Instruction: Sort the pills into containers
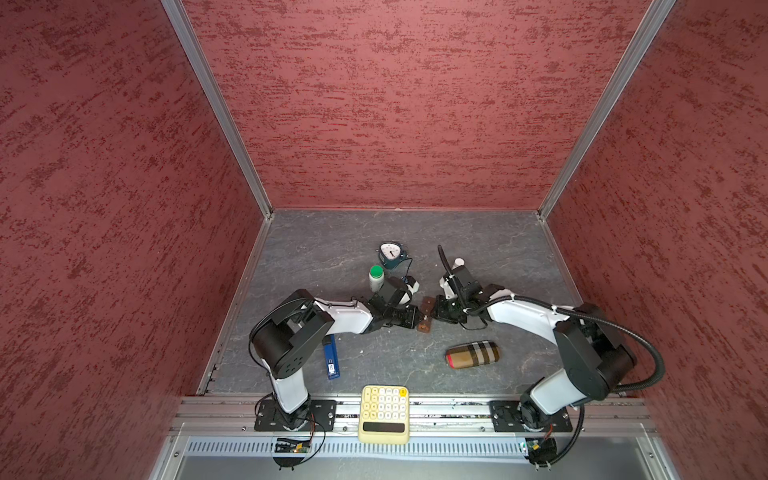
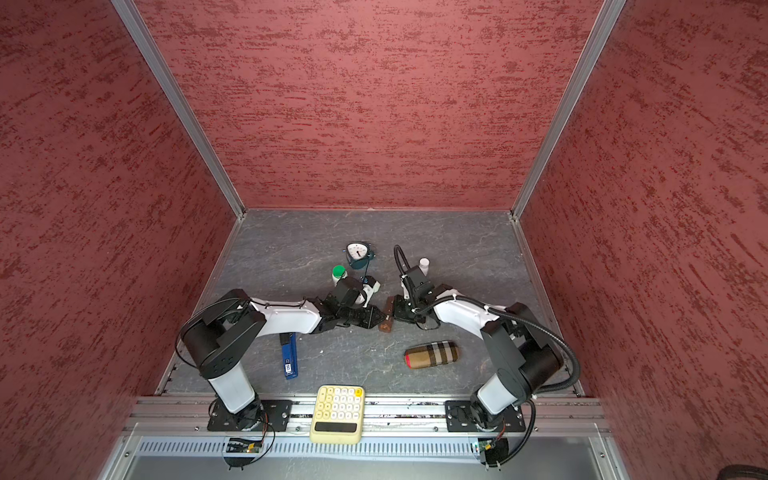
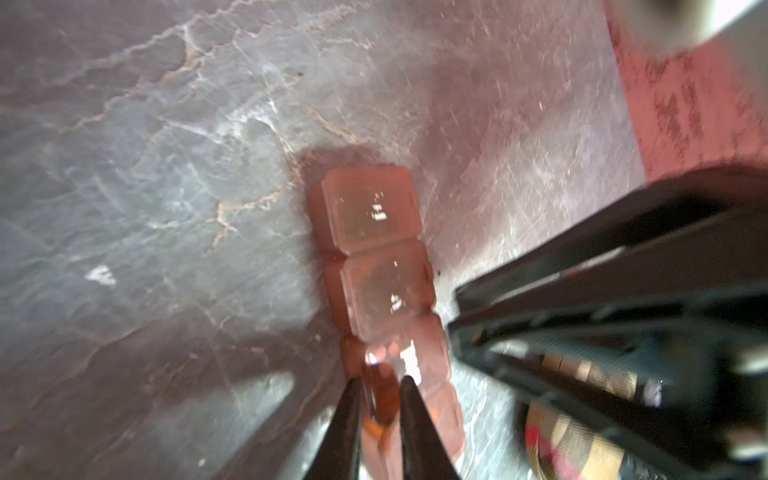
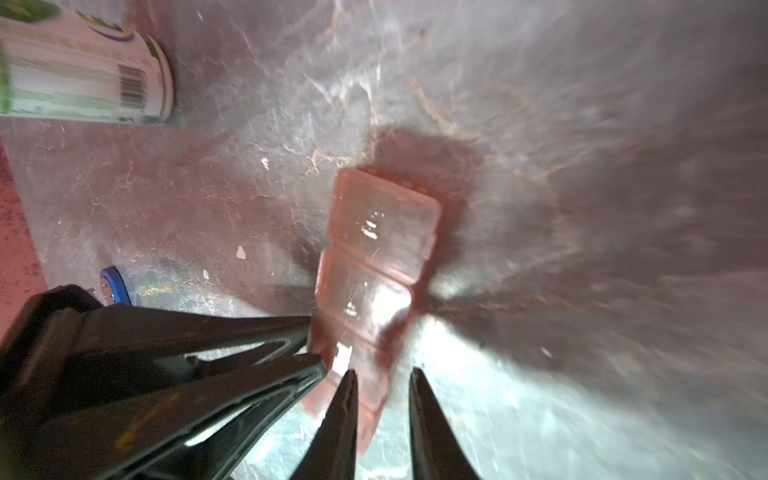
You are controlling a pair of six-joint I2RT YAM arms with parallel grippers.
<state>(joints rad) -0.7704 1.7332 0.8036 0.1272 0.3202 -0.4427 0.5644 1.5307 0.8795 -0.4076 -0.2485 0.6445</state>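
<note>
Wrist views resolve lids (image 3: pixel 370 212) on the containers (image 3: pixel 386 291); top views add a calculator (image 1: pixel 384 413).

- You're looking into a three-sided booth: back wall (image 1: pixel 399 104) and both side walls (image 1: pixel 104 208) are red-brown with a rough, streaky texture.
- Bare aluminium posts (image 1: pixel 217 108) run down both rear corners in both top views.
- The floor (image 1: pixel 332 241) is a grey stone-look slab with pale veins.
- Along the front edge you get an aluminium rail (image 1: pixel 449 409), then a slotted vent strip (image 1: pixel 415 448).
- Light: the walls throw a pink cast on the slab, and there's a hard white glare patch (image 4: pixel 498 395) in the right wrist view.
</note>
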